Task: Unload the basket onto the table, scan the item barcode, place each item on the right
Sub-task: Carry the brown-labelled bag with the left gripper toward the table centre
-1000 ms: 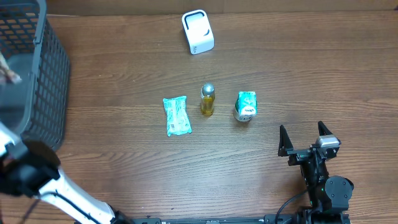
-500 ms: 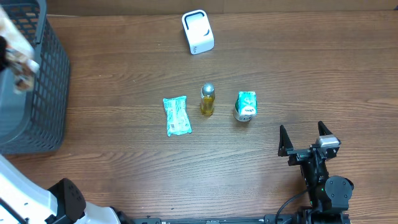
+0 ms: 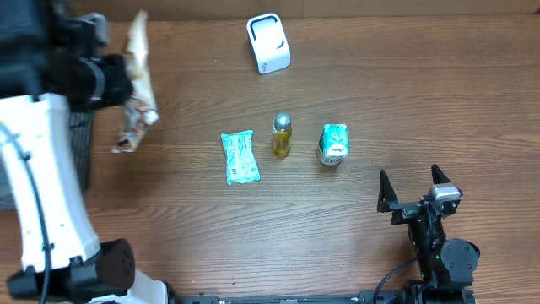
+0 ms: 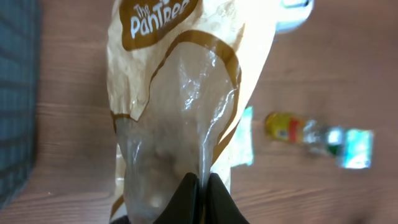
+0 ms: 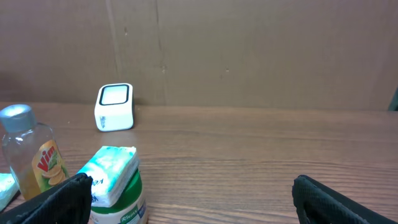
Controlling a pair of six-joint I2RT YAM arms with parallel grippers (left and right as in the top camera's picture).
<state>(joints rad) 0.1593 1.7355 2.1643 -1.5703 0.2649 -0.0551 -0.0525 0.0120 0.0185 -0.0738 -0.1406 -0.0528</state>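
My left tool (image 4: 200, 182) is clamped on the edge of a crinkled bag (image 4: 177, 93), clear plastic with tan and brown borders, held over the worktop's (image 3: 380, 101) left side beside the basket (image 4: 15, 93). White lettering reads "The PanTree". My right tool (image 3: 411, 180) stands wide apart.

The bag (image 3: 142, 110) of cream and clear plastic, with white "The PanTree" lettering, is up in the air on the left, crinkled and stretched lengthwise. It is pinched at one end by the left gripper (image 4: 200, 183). The scanner (image 3: 268, 42) — a small white box with a dark-rimmed window — stands at the back, well apart.
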